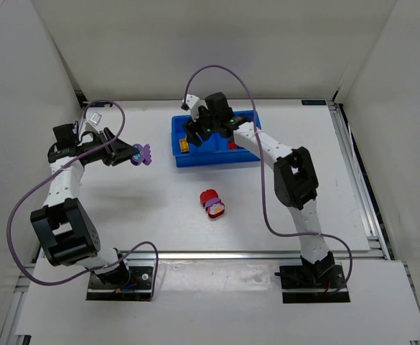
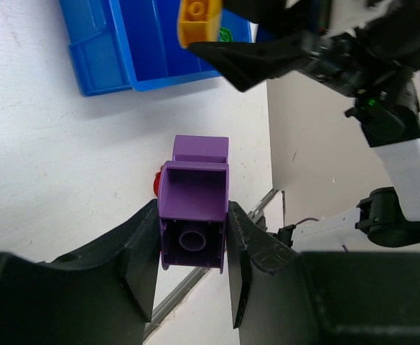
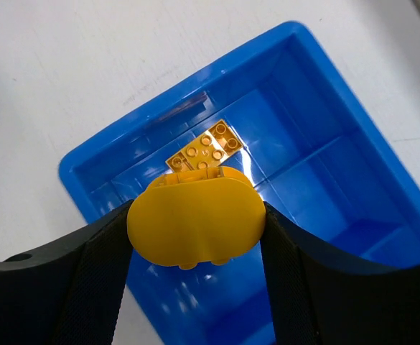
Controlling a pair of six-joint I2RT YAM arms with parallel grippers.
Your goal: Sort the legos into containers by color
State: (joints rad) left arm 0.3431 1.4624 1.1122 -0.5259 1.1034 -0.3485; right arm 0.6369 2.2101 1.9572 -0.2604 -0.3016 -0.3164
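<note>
Two claws, each clamped on one lego. The left claw [image 2: 194, 215] holds a purple lego [image 2: 194, 190] over the desk [image 1: 123, 215]. The right claw [image 3: 195, 219] holds a yellow lego [image 3: 195, 233] over the blue tray [image 3: 77, 180], with one yellow lego [image 3: 204, 149] lying in the compartment below. Only the top view shows a red piece [image 1: 232, 145] in another compartment; a red-and-purple cluster [image 1: 212, 203] sits on the desk.

Blue tray [image 3: 159, 118], purple brick [image 2: 194, 215], yellow brick [image 3: 195, 223]

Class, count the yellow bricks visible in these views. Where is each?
2. One yellow brick is clamped in the right gripper above the blue tray; the other yellow brick lies in the tray below it. The arm may hide more.
</note>
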